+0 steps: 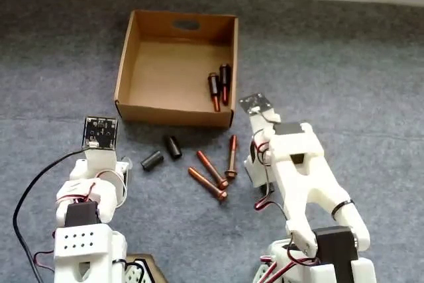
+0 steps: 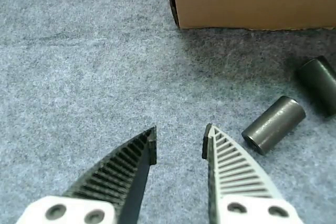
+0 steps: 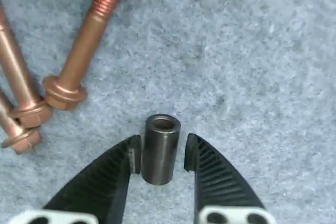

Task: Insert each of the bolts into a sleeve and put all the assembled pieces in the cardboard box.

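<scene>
The right gripper (image 3: 163,148) is open around a dark sleeve (image 3: 161,161) beside three bolts (image 3: 79,56) — the left gripper (image 2: 179,142) hangs spread wide, near two loose sleeves (image 2: 273,124).

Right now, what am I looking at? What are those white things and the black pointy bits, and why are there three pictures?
These are two small robot arms sitting at a grey table. One picture looks down from above. The other two come from little cameras on each arm's wrist. The black pointy bits are each arm's pincer, for grabbing. On the table lie three copper bolts and two dark sleeves, which are short tubes. Behind them stands a cardboard box with two bolts already pushed into sleeves. The left pincer is open and holds nothing. The right pincer is open around a third sleeve.
</scene>
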`<state>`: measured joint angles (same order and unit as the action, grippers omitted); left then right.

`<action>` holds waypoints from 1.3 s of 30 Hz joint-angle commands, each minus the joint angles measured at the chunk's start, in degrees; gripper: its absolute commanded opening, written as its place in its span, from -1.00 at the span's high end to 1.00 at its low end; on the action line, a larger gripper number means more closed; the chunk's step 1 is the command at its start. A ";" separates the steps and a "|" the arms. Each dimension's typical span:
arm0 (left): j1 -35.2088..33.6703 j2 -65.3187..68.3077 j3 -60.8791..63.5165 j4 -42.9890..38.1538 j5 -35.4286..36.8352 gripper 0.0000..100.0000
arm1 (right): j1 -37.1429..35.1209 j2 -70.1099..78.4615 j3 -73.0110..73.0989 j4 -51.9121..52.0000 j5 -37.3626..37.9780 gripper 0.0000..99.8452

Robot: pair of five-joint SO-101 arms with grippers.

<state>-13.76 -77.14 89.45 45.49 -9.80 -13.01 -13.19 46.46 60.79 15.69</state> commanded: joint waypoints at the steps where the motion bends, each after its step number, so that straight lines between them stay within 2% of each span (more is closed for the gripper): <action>1: 0.04 -0.66 -1.63 -1.05 0.53 0.66 | -0.31 0.40 1.54 -2.68 0.79 0.72; 6: 0.04 -0.66 -1.63 -1.05 0.53 0.66 | -0.31 0.57 1.98 -2.95 1.32 0.72; 9: 0.04 -0.66 -1.63 -1.05 0.53 0.66 | -0.22 0.57 2.42 -2.59 4.31 0.75; 13: 0.04 -0.66 -1.63 -1.05 0.53 0.66 | 0.13 0.04 4.70 -4.44 4.57 1.00; 20: 0.04 -0.66 -1.63 -1.05 0.53 0.66 | 0.31 -2.86 5.23 -4.62 4.22 0.99; 31: 0.13 -0.04 -3.03 -0.62 0.35 0.66 | -4.79 -47.16 17.10 -5.14 -5.54 0.99; 39: 0.13 0.04 -12.53 9.14 -10.46 0.66 | -4.18 -67.74 30.11 -9.98 -8.35 0.99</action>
<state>-13.76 -77.14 82.86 51.03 -16.75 -17.23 -74.90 73.89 52.62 7.96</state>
